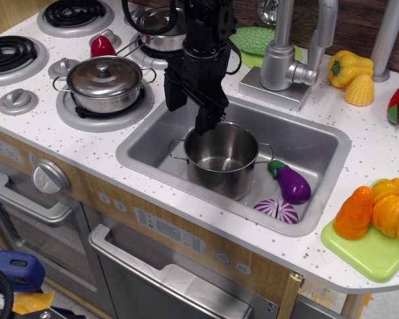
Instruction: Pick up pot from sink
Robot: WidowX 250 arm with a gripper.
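The pot [221, 156], deep, shiny steel with two thin wire loop handles, stands upright in the left half of the grey sink [310, 154]. My black gripper [189, 111] hangs just above the pot's back left rim. Its fingers are spread apart with nothing between them. The lower fingertip [203, 125] reaches down to the pot's back rim; whether it touches the rim is unclear. The other finger [173, 96] is higher, over the sink's back left edge.
A purple eggplant [290, 184] and a purple-white round vegetable [277, 211] lie in the sink right of the pot. A lidded squat pot [106, 81] sits on the burner to the left. The faucet [286, 60] rises behind the sink. Toy vegetables lie on a green board [369, 259] to the right.
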